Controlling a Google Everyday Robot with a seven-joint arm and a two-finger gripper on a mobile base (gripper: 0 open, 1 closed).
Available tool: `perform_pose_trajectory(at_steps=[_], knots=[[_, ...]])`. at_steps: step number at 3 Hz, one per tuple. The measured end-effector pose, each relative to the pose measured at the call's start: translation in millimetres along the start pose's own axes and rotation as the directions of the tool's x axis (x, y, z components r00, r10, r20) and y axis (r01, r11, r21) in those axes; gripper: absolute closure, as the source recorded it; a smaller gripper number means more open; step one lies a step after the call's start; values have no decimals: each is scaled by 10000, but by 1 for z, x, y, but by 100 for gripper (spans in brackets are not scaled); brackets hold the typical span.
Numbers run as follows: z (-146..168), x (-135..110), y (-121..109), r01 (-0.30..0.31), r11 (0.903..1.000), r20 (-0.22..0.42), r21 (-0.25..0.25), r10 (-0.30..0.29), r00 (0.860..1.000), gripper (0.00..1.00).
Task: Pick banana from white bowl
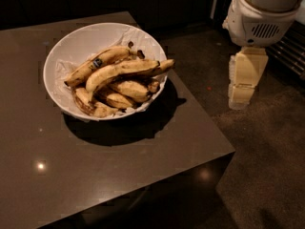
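The white bowl (71, 44) sits at the back of a dark table and is lined with crumpled white paper. The banana (125, 69), the longest curved yellow one with dark tips, lies on top across the middle of the bowl. Behind it lies a banana with a dark sticker (96, 63). Shorter brown-spotted bananas (127, 88) lie under it. My gripper (242, 97) hangs off the table's right side, over the floor, well apart from the bowl, under the white arm housing (261, 20).
The dark brown table (119, 175) ends at a right edge near the bowl and a front right corner (232, 151). Grey floor (267, 166) lies to the right. Dark cabinets stand behind.
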State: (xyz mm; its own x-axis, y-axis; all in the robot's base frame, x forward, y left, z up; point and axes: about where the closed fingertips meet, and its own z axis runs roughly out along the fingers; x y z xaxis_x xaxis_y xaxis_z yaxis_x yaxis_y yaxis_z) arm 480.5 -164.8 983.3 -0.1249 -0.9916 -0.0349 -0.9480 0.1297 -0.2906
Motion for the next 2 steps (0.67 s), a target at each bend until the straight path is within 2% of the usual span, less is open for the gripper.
perform_pose_trajectory(at_steps=[2], knots=[[0, -1, 0, -116, 9999, 179, 49, 116, 9998, 0]])
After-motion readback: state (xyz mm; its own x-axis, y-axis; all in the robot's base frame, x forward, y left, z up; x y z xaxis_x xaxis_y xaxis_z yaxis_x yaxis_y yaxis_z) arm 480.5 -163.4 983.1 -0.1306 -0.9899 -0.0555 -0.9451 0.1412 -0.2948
